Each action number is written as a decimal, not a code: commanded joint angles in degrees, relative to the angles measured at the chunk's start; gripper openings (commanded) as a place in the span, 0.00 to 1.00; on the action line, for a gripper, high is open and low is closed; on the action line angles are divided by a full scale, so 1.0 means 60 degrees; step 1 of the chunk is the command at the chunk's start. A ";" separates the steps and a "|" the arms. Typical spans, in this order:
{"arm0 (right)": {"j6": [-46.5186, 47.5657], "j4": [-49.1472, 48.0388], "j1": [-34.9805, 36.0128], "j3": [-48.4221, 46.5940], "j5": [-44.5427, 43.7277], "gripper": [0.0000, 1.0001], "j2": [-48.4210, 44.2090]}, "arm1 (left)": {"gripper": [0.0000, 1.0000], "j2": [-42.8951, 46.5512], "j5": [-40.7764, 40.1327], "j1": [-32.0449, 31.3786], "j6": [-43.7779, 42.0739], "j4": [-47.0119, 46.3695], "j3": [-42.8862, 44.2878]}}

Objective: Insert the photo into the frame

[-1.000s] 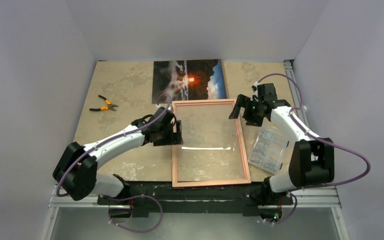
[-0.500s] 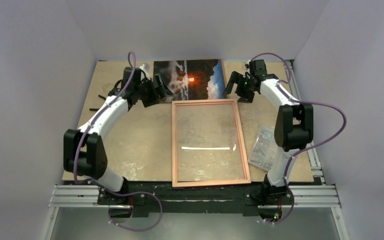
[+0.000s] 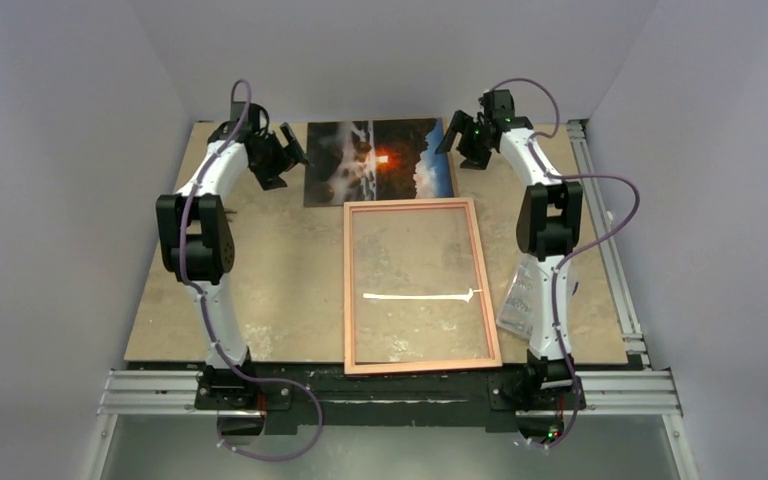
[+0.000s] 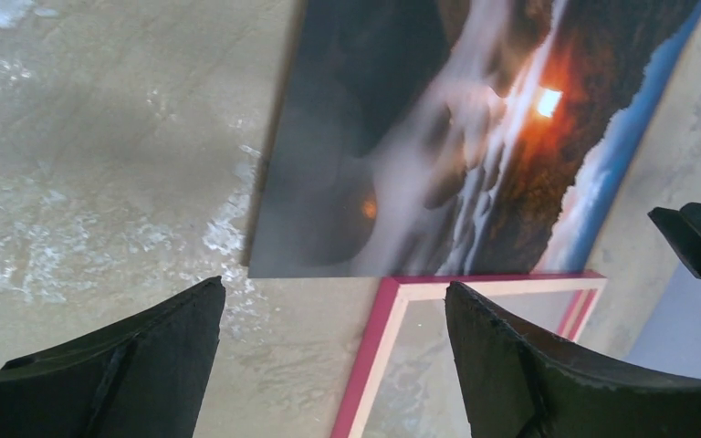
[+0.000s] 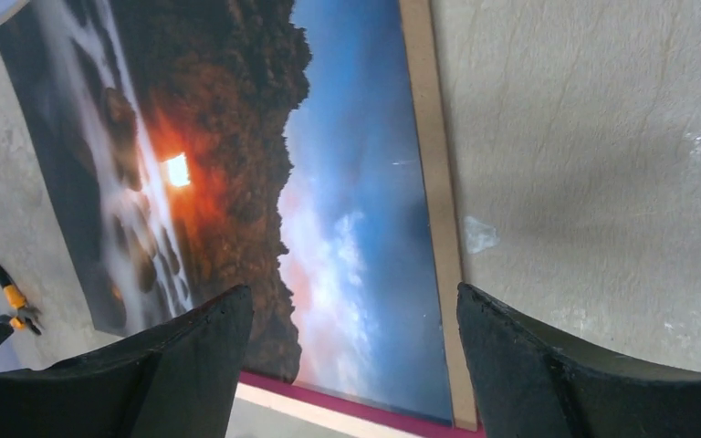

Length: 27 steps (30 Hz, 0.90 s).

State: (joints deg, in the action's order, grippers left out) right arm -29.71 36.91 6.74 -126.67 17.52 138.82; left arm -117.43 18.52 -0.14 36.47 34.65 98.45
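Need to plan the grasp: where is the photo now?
Top view: the photo lies at the table's far edge, just beyond the frame, between the left pincer and right pincer.

We've got the top cam high at the near side, looking down on the whole table (image 3: 270, 270). Both wrist cams hang close at the far end, sharing the photo (image 3: 378, 160) and the far edge of the frame (image 3: 412, 204).

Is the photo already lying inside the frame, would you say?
No, the photo lies flat beyond the far edge of the frame, not within its border.
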 commanded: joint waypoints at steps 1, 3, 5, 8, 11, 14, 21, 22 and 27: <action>-0.0284 0.0407 0.0075 -0.0661 0.0338 0.78 0.0329 | 0.87 -0.0599 -0.0665 -0.0004 -0.0650 0.1248 0.1228; -0.0342 0.0296 0.0077 -0.0599 0.0443 0.75 0.0396 | 0.87 -0.0904 -0.0724 0.0020 -0.0703 0.1458 0.1534; -0.0403 0.0124 0.0088 -0.0418 0.0504 0.73 0.0389 | 0.87 -0.1203 -0.0712 0.0011 -0.0706 0.1535 0.1738; -0.0437 0.0045 0.0079 -0.0335 0.0620 0.72 0.0462 | 0.86 -0.1454 -0.0657 0.0010 -0.0707 0.1559 0.1862; -0.0397 0.0085 0.0106 -0.0320 0.0716 0.71 0.0537 | 0.86 -0.1639 -0.0660 0.0020 -0.0714 0.1614 0.1940; -0.0379 -0.0029 0.0103 -0.0096 0.0665 0.71 0.0421 | 0.86 -0.1765 -0.0665 0.0010 -0.0761 0.1624 0.1960; -0.0359 -0.0010 0.0157 0.0112 0.0698 0.70 0.0508 | 0.85 -0.2197 -0.0638 0.0015 -0.0821 0.1805 0.2180; -0.0340 0.0020 0.0153 0.0120 0.0706 0.70 0.0537 | 0.85 -0.2244 -0.0599 0.0017 -0.0840 0.1778 0.2191; -0.0321 0.0045 0.0317 0.0164 0.0958 0.70 0.0637 | 0.84 -0.2460 -0.0125 0.0012 -0.0879 0.1541 0.2209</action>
State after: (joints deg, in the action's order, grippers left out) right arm -31.57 37.12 7.11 -126.67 20.86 143.31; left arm -131.17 15.07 -0.14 33.12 44.75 109.01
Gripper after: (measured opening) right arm 0.698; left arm 0.846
